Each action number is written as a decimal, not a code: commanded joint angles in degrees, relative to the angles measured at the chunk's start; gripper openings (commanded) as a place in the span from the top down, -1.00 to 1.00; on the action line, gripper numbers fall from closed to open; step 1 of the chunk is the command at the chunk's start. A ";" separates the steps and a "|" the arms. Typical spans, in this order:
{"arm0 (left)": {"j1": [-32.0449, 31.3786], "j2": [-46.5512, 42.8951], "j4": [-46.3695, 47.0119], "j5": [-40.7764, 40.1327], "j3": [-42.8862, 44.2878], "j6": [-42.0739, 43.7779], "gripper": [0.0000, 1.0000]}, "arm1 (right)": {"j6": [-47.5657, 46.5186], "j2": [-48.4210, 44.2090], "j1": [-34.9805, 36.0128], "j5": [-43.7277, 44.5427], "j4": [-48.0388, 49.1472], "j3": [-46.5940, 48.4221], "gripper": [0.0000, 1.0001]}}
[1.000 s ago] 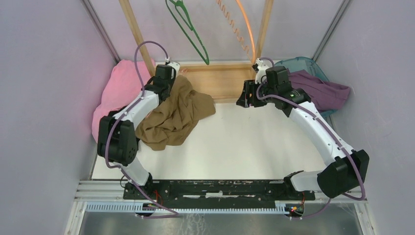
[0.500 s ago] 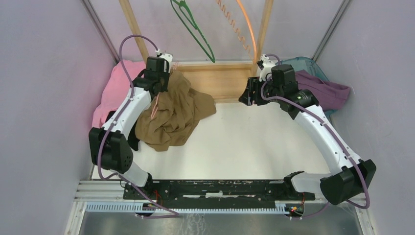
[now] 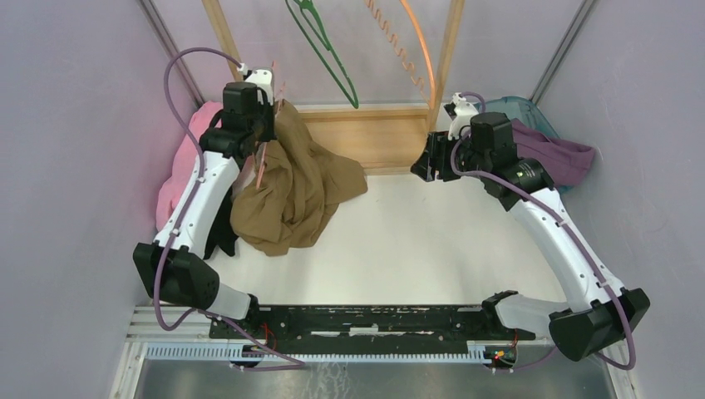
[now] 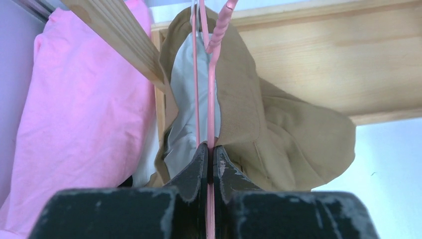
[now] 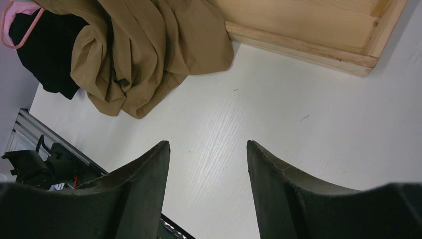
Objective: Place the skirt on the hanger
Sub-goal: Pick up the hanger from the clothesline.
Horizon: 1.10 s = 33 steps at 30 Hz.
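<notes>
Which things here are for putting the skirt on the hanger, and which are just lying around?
For the job: brown skirt, pink hanger, left gripper shut on that hanger.
Just lying about: pink cloth, purple cloth, teal bin, green hanger, right gripper, open and holding nothing.

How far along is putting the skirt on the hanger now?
Done, it seems: the brown skirt is draped around the pink hanger. In hand: the left gripper pinches that hanger, raised; the right gripper is open and empty. Left: the skirt's lower part lies bunched on the table, so seating looks unfinished.
</notes>
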 commanded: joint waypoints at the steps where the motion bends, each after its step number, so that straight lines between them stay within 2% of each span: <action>1: 1.33 -1.48 6.48 3.24 4.26 -4.43 0.93 | -1.42 -2.45 -0.25 2.23 0.17 1.04 -0.27; 14: 1.54 -2.82 13.60 3.70 10.37 -4.87 0.93 | -1.74 -2.96 -0.49 2.31 0.39 0.55 -0.27; 24: 1.61 -1.92 13.39 3.25 17.63 -4.49 0.93 | -1.71 -2.53 -1.01 2.05 0.75 0.51 -0.27; 33: 1.54 -7.65 15.51 4.16 16.29 -5.17 0.93 | -1.62 -2.18 -1.52 1.77 1.24 0.10 -0.26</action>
